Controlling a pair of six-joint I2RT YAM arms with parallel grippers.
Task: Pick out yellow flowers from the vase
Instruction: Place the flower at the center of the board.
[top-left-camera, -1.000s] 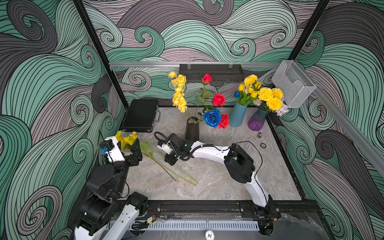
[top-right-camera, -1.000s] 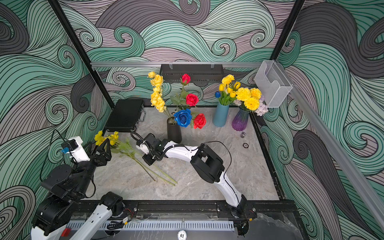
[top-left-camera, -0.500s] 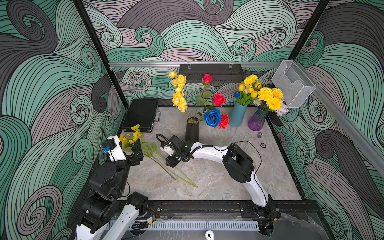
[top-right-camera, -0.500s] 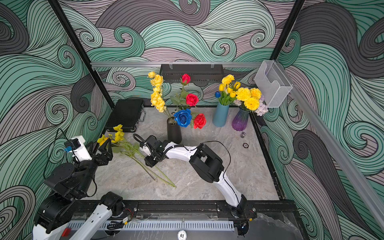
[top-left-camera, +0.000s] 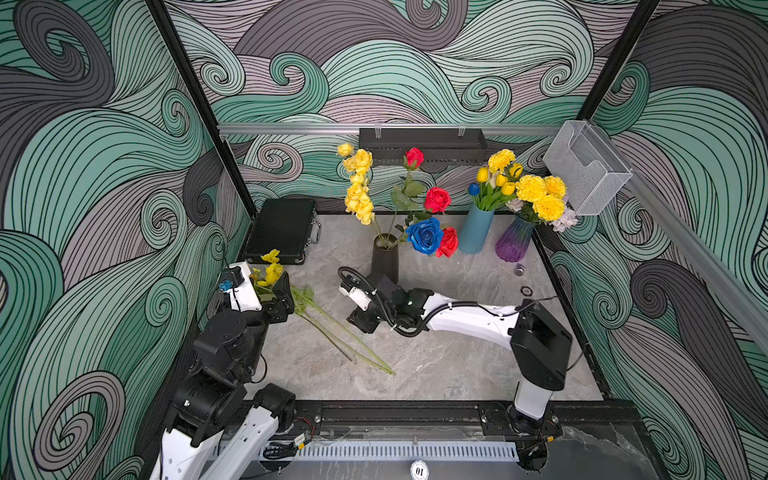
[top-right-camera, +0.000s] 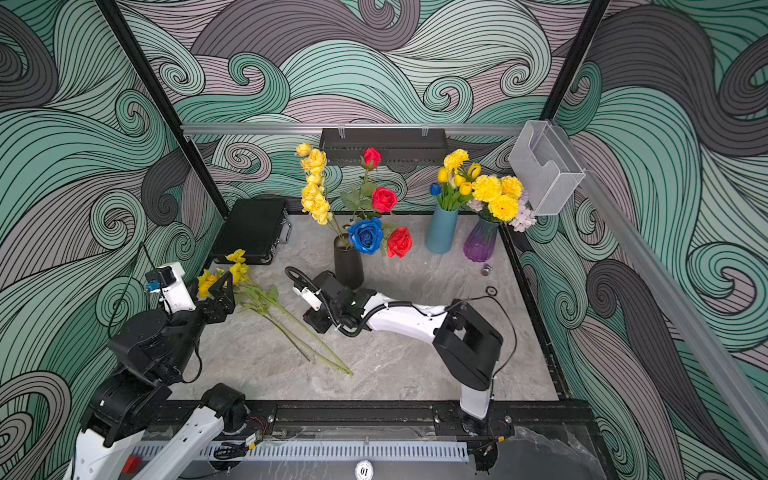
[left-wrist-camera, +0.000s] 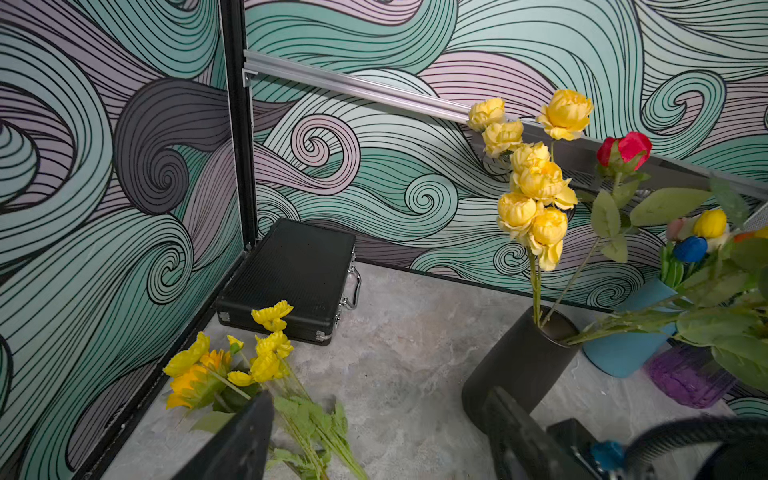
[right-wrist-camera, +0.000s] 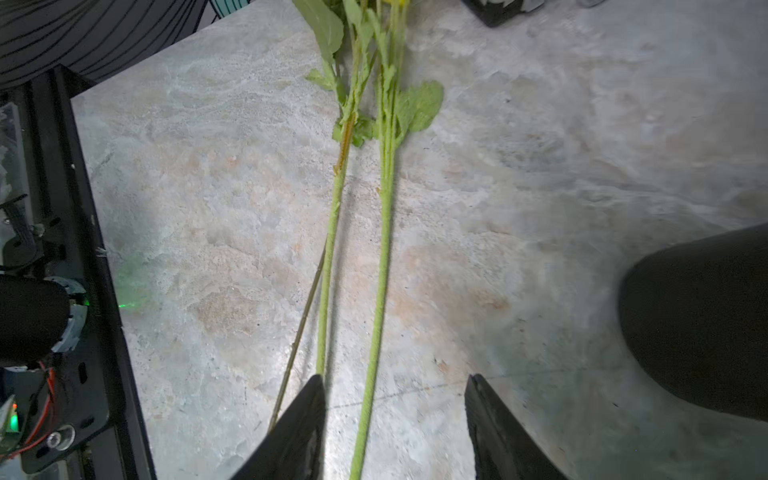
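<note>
A black vase (top-left-camera: 384, 259) (top-right-camera: 348, 266) stands mid-table holding a yellow rose spray (top-left-camera: 358, 187) (left-wrist-camera: 536, 187) with red and blue roses. Yellow flowers (top-left-camera: 271, 270) (top-right-camera: 237, 270) (left-wrist-camera: 266, 357) lie on the table at the left, their green stems (top-left-camera: 345, 336) (right-wrist-camera: 384, 232) running toward the front. My right gripper (top-left-camera: 361, 322) (right-wrist-camera: 395, 386) hangs open over the stems; one stem passes loosely between its jaws on the table. Beside the lying flower heads, my left gripper (top-left-camera: 286, 291) (left-wrist-camera: 380, 399) is open and holds nothing.
A black case (top-left-camera: 282, 230) lies in the back left corner. A blue vase (top-left-camera: 476, 232) with yellow tulips and a purple vase (top-left-camera: 513, 245) with yellow pompoms stand at the back right. Small rings (top-left-camera: 525, 289) lie near them. A wire basket (top-left-camera: 586, 166) hangs on the right rail.
My right gripper has opened and let go of the stem, which now lies on the table. The flower heads shifted slightly toward the back. The left gripper stayed open.
</note>
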